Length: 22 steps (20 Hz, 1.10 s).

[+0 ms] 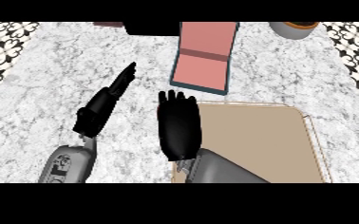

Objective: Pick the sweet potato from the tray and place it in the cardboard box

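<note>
We see a marble counter [63, 76] filling most of the frame, with a patterned black-and-white strip at the upper left and upper right corners. Our left hand [105, 104] shows at the left centre, its fingers straight and stretched toward the upper right, holding nothing; its grey forearm enters from the lower left edge. Our right hand [179, 126] sits near the middle of the frame, palm flat with fingers straight and pointing up the picture, also holding nothing, and it lies over the left rim of the tray [280, 137]. The tray is a tan, rounded rectangle in the lower right, and its visible surface is bare; the right forearm covers its lower left part. We cannot see the sweet potato anywhere, and we cannot tell whether it is hidden under the right hand or forearm. The box [205, 57] lies in the upper centre, just above the tray's top edge, with a pink inside and a dark rim. To its upper left a black block [151, 28] touches the frame's top, and a grey pot with an orange rim [293, 28] stands at the upper right.
</note>
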Motion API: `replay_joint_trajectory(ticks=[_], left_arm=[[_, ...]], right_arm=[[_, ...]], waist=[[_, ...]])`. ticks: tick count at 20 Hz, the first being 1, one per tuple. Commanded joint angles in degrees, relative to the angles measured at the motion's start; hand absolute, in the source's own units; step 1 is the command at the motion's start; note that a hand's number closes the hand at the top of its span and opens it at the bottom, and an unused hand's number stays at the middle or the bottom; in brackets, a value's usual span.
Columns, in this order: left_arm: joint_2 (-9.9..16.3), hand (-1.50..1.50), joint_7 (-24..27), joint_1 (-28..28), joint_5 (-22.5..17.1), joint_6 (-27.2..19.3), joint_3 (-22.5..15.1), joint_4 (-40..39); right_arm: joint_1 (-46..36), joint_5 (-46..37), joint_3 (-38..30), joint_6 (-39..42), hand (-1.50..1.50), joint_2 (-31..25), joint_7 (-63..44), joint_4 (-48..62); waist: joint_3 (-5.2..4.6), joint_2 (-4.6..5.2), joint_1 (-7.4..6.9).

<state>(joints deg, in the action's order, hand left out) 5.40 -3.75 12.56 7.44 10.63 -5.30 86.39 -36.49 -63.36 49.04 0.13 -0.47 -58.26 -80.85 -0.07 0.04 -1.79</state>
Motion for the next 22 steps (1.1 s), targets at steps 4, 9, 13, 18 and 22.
replay_joint_trajectory(ticks=[4, 9, 13, 18, 22], left_arm=[[-0.6, 0.00, 1.6, -1.2, 0.5, -0.5, -0.1, -0.7], [-0.6, 0.00, -4.5, -0.2, -0.5, -0.2, 0.1, 4.0], [-0.5, 0.00, -0.4, -0.4, 0.0, -0.4, 0.9, -0.2], [-1.3, 0.00, -1.7, -1.3, 0.5, -1.0, 0.1, 1.4], [0.4, 0.00, -0.3, -2.0, 0.0, 0.9, 0.6, 1.0]], right_arm=[[-10.1, 5.4, 6.9, 1.0, 1.50, 0.4, -14.9, -13.1], [-16.1, 3.9, 0.6, 1.3, 1.50, 0.4, -17.5, -14.5], [-15.5, 3.2, -0.7, 1.3, 1.50, 0.4, -19.7, -16.2], [-19.3, 2.4, -7.7, 2.3, 1.50, 0.4, -17.4, -10.4], [-24.4, 4.4, -15.5, 3.2, 1.50, 0.4, -13.6, -5.8]], waist=[[0.02, -0.30, 0.46], [0.05, -0.47, 0.80], [0.02, -0.26, 1.48], [0.03, -0.18, 1.19], [0.01, -0.04, 0.98]])
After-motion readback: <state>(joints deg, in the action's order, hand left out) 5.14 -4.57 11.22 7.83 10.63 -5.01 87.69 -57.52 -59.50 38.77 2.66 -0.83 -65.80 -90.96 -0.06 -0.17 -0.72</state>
